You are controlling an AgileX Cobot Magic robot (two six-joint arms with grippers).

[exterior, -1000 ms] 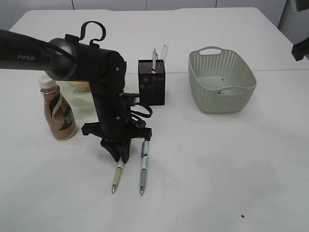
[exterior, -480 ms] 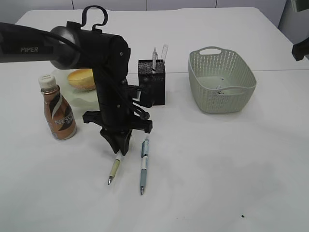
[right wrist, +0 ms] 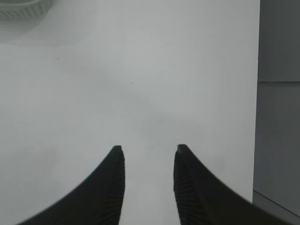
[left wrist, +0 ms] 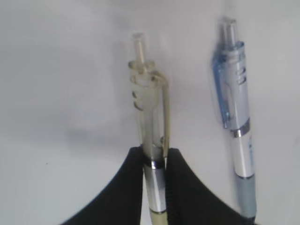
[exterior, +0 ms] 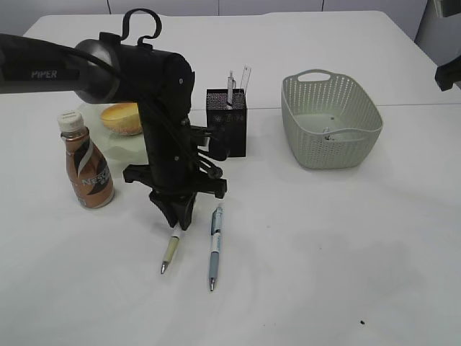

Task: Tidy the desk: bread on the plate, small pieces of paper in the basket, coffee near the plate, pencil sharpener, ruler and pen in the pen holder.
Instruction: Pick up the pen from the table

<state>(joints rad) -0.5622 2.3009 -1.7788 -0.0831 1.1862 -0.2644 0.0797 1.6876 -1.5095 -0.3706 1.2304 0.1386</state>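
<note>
Clear yellowish plastic sat pinched between the black fingertips of the left gripper (exterior: 178, 225): that was the yellow-green pen (exterior: 171, 250), clamped near its upper barrel, its tip slanting down toward seven o'clock in the exterior view, and whether the tip touched the white table (exterior: 324, 259) could not be told. In the left wrist view the same pen (left wrist: 150, 140) stood between the two dark pads, clip and clicker poking out beyond them. Just beside it, at three o'clock, the blue pen (exterior: 214, 247) lay flat on the table, free of any grip, tip toward six o'clock. Out at nine o'clock from the gripper stood the coffee bottle (exterior: 86, 162), upright, white cap on. Behind it, at about eleven o'clock, the bread (exterior: 121, 118) rested on the pale green plate (exterior: 122, 148), right by the coffee. Farther back, near twelve to one o'clock, the black pen holder (exterior: 226, 122) stood upright with a clear ruler (exterior: 245, 76) and another pen poking out. Off at two o'clock sat the grey-green basket (exterior: 330, 120), small paper scraps (exterior: 328, 133) in its bottom. The right gripper (right wrist: 147, 157) hung over bare table, fingers parted with nothing between them.
</note>
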